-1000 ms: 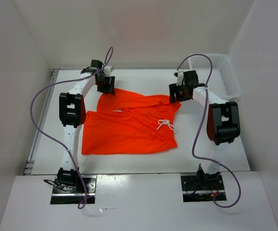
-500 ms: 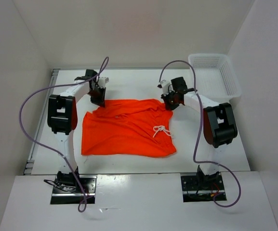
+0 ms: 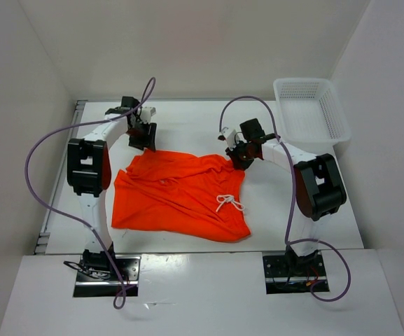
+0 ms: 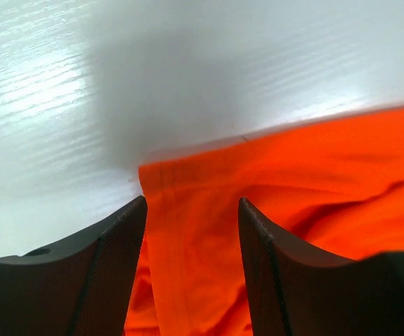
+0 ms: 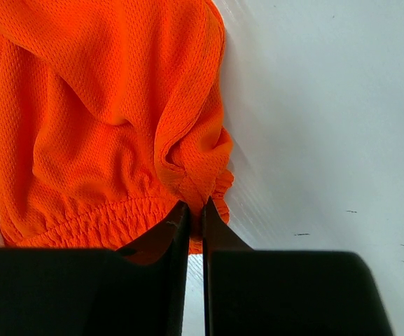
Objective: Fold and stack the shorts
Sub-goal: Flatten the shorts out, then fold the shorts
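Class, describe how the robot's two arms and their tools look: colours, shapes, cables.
The left arm and right arm both have white links with chunky black joint housings. A purple cable loops alongside each. The left tool and right tool have black, wedge-shaped fingers.

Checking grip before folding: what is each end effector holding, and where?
Right end effector pinches the shorts at the gathered waistband corner; left end effector is open, holding nothing.

A: What is the white table [image 3: 187, 122] carrying?
B: Rumpled orange shorts [image 3: 180, 196] are lying mid-table, drawstring [image 3: 227, 203] showing; a white mesh basket [image 3: 337, 115] is sitting at the far right corner, well apart.
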Motion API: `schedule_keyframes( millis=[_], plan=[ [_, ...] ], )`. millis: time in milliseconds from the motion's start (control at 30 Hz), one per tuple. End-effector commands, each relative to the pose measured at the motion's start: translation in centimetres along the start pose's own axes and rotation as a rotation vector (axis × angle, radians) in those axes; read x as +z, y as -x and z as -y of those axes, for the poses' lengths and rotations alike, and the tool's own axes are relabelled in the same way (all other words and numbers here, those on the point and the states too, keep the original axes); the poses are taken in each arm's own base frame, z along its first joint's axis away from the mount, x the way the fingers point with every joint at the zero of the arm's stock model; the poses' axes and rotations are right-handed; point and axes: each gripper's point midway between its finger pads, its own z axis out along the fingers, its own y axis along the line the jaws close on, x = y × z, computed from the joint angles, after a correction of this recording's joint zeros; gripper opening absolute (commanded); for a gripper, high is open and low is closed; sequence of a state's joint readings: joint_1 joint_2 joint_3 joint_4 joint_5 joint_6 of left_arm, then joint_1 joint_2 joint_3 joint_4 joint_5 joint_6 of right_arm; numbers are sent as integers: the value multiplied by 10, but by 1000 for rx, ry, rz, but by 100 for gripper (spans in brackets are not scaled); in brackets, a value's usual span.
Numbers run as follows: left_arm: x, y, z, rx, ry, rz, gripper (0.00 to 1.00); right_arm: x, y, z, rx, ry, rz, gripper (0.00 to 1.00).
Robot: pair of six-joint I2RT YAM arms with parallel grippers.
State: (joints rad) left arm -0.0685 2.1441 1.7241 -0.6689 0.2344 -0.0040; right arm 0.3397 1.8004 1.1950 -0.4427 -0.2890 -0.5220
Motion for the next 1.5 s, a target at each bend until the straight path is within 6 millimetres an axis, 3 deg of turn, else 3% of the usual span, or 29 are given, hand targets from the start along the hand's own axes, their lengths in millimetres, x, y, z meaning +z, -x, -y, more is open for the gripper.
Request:
schedule_keyframes(
  millis=[0,167,300,600,767,900,933,1000,1033,1067,1100,1167,1200,1400,1467],
  plan=[
    [14,1,-8,-4,15,-26,63,-9,17,8,-36,-20,38,8],
    [19,-4,-21,-7,82,-50,63,-9,17,9,-47,-20,37,8],
    [26,-14,-17,-17,52,-89,61,-7,19,9,-47,-12,42,8],
    [24,-8,-2,-18,-30,-73,15,-7,25,19,-54,-54,49,7],
    [15,14,-1,-2,-26,-17,0,-8,25,30,-49,-117,41,5],
    [-2,55,-1,30,-8,97,0,-13,36,55,-39,-245,68,2],
    [-17,83,1,51,-3,173,0,-15,38,63,-40,-286,73,2],
    [-36,112,-1,72,28,258,0,-19,39,82,-23,-396,63,1],
    [-60,141,-3,86,42,349,0,-25,51,94,-25,-455,99,1],
    [-75,154,-10,86,63,396,0,-31,58,103,-23,-501,114,1],
    [-81,165,-9,94,66,426,0,-33,55,112,-24,-555,97,1],
    [-93,177,-17,89,96,455,0,-44,72,128,-28,-633,138,1],
    [-119,194,-17,98,107,521,0,-45,72,134,-22,-664,131,1],
    [-132,188,-11,95,97,499,0,-66,95,147,-38,-735,185,0],
    [-121,167,-12,76,90,427,0,-67,92,143,-54,-720,177,0]
  ],
)
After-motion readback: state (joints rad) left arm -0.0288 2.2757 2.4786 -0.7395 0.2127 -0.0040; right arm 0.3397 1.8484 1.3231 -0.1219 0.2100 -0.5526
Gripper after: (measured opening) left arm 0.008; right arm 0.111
